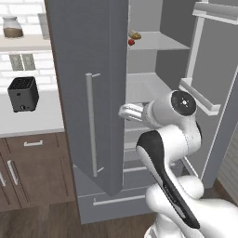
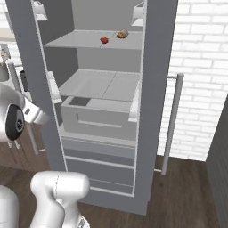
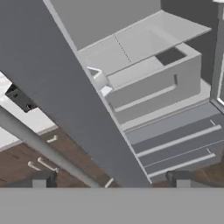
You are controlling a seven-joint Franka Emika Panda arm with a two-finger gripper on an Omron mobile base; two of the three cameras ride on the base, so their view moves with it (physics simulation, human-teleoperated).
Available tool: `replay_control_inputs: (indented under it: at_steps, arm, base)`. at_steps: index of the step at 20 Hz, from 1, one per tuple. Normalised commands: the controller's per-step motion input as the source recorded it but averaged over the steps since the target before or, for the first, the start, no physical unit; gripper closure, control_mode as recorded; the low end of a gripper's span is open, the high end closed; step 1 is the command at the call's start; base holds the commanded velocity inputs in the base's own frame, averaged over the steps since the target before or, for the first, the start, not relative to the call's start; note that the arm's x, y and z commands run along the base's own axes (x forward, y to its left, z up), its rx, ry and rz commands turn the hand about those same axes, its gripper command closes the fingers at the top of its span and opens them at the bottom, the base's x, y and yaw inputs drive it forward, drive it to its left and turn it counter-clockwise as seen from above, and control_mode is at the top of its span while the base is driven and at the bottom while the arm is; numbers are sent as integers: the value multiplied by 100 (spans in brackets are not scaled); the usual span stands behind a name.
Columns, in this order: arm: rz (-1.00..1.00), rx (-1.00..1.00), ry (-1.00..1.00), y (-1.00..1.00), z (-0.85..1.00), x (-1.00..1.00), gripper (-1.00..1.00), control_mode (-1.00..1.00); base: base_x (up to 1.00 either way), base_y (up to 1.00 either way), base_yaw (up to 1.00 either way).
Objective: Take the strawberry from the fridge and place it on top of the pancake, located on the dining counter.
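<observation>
Gripper [image 3: 109, 177] spread wide, empty, w/ fridge [image 2: 147, 111] door edge between tips. Strawberry [image 2: 104, 40] on top shelf: prob light, soft, bruisable; pinch gently across its sides.

Black toaster [image 1: 23, 94] on white countertop [image 1: 32, 122]; brown wooden cabinets [image 1: 35, 169] below; glass jar [image 1: 12, 27] on upper shelf; tan-brown lumpy food item [image 2: 122, 34] inside; white brick wall [image 2: 200, 67]

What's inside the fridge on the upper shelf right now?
On the fridge's upper shelf sit the strawberry and, beside it, a tan-brown lumpy food item. In the left base view, the open left door covers the shelf's left part.
</observation>
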Motion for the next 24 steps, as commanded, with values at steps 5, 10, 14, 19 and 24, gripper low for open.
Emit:
replay_control_inputs:
  at_steps: [5, 10, 14, 19, 24]
  arm:
    - [0, 14, 0, -30, -16, -2, -100, -100]
    - [1, 13, 2, -17, 0, 24, -100, -100]
    - [5, 15, 5, -36, 0, 36, -100, -100]
    - [3, 16, 1, -33, 3, 33, -100, -100]
    - [0, 16, 5, -2, 1, 59, -100, -100]
  base:
    - [0, 0, 0]
    - [0, 0, 0]
    - [0, 0, 0]
    - [0, 0, 0]
    - [0, 0, 0]
